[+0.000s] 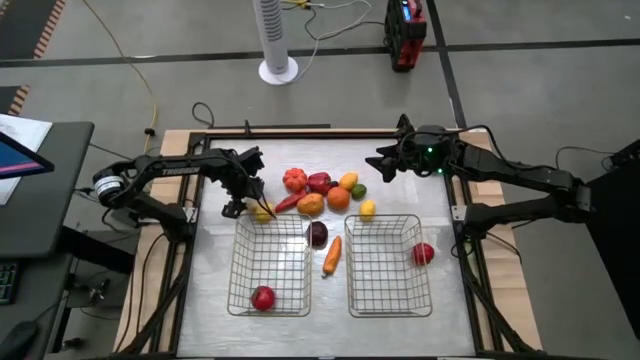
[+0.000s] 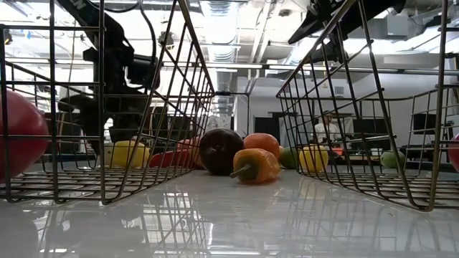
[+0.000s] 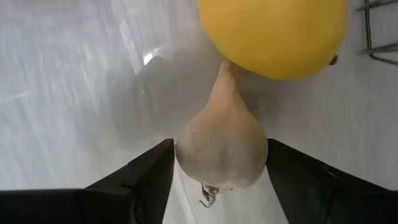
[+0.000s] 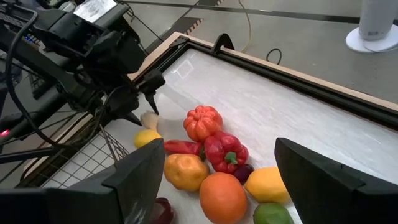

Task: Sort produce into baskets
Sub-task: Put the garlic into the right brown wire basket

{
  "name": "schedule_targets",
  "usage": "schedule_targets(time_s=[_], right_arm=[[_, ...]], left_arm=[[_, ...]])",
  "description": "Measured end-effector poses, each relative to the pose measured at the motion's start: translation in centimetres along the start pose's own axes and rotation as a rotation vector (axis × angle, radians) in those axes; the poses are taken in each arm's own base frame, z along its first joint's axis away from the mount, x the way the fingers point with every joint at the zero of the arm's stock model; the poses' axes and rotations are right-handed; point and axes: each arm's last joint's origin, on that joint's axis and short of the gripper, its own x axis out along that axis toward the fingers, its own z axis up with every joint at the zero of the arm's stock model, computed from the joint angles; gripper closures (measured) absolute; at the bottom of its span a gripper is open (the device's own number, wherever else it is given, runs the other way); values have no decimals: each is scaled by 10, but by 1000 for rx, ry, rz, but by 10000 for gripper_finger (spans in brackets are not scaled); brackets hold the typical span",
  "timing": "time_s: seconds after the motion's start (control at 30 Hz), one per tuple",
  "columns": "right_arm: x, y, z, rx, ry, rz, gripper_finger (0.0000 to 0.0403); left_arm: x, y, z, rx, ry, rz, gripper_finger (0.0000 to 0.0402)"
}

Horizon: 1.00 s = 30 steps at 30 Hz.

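Note:
My left gripper (image 1: 236, 206) is low at the table, just beyond the left basket's (image 1: 270, 265) far-left corner, shut on a white garlic bulb (image 3: 221, 149). The bulb's pointed tip touches a yellow lemon (image 3: 273, 34), which also shows in the high view (image 1: 262, 212). The rest of the produce lies in a pile (image 1: 325, 192) at the table's far middle: red, orange, yellow and green pieces and a red chili (image 1: 287, 203). My right gripper (image 1: 380, 165) is open and empty, raised over the table's far right. The right basket (image 1: 388, 265) stands beside the left one. My left gripper pinches the garlic bulb by its two round sides (image 3: 186, 155) between the two fingers, one finger (image 3: 152, 171) on each side. The fingers come from above, slanting down, as the right wrist view (image 4: 149, 119) shows. Whether the bulb rests on the table or is lifted, I cannot tell.
A red round (image 1: 263, 298) lies in the left basket's near part. A dark purple round (image 1: 317, 234) and an orange pepper lie between the baskets. Another red round (image 1: 423, 254) is at the right basket's right edge. A raised frame (image 1: 300, 131) borders the table.

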Motion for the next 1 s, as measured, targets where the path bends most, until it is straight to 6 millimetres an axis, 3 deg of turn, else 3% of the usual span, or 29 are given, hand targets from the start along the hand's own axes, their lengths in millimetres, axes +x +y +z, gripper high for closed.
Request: schedule_targets(time_s=[0.27, 0.7, 0.87, 1.0], right_arm=[[0, 0, 0, -3, -6, -3, 72], [0, 1, 0, -2, 4, 16, 72], [0, 6, -4, -12, 55, 96, 72], [-1, 11, -9, -31, 93, 115, 72]], left_arm=[[-14, 1, 4, -94, -48, 34, 240], [-93, 9, 30, -155, -316, 217, 237], [-117, 2, 53, -187, -494, 121, 237], [-124, -12, 86, -221, -599, 71, 237]])
